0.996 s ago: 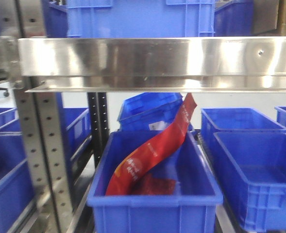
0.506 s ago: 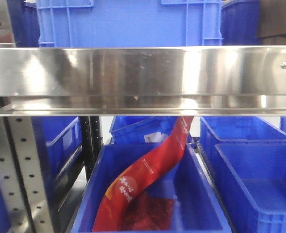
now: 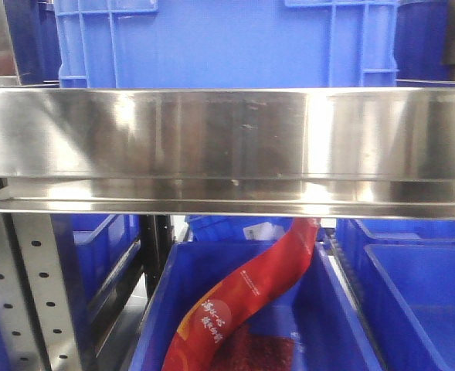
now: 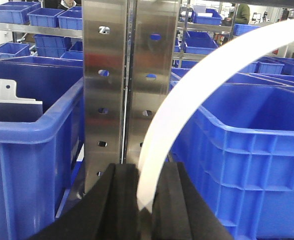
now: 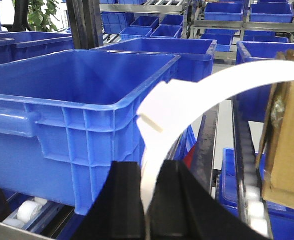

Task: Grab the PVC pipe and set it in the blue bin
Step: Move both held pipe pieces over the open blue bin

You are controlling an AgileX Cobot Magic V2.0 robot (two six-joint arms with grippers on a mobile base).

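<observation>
The PVC pipe [image 4: 186, 105] is a long white piece bent in an arc. In the left wrist view my left gripper [image 4: 147, 197] is shut on its lower end, and it curves up to the right past a steel upright [image 4: 129, 85]. In the right wrist view my right gripper [image 5: 149, 195] is shut on a white curved piece of the same kind [image 5: 196, 92], which arcs up to the right beside a big blue bin [image 5: 82, 100]. A stepped tab sticks out of its bend. Neither gripper nor pipe shows in the front view.
The front view faces a steel shelf beam [image 3: 227, 147] with a blue bin [image 3: 227, 39] on top. Below it, a blue bin [image 3: 161, 309] holds a red packet [image 3: 250, 301]. More blue bins [image 4: 27, 145] flank the upright. A cardboard box [image 5: 286, 145] stands at the right.
The front view has risen: the steel beam now sits lower in the frame, and the bin with the red packet has dropped toward the bottom edge.
</observation>
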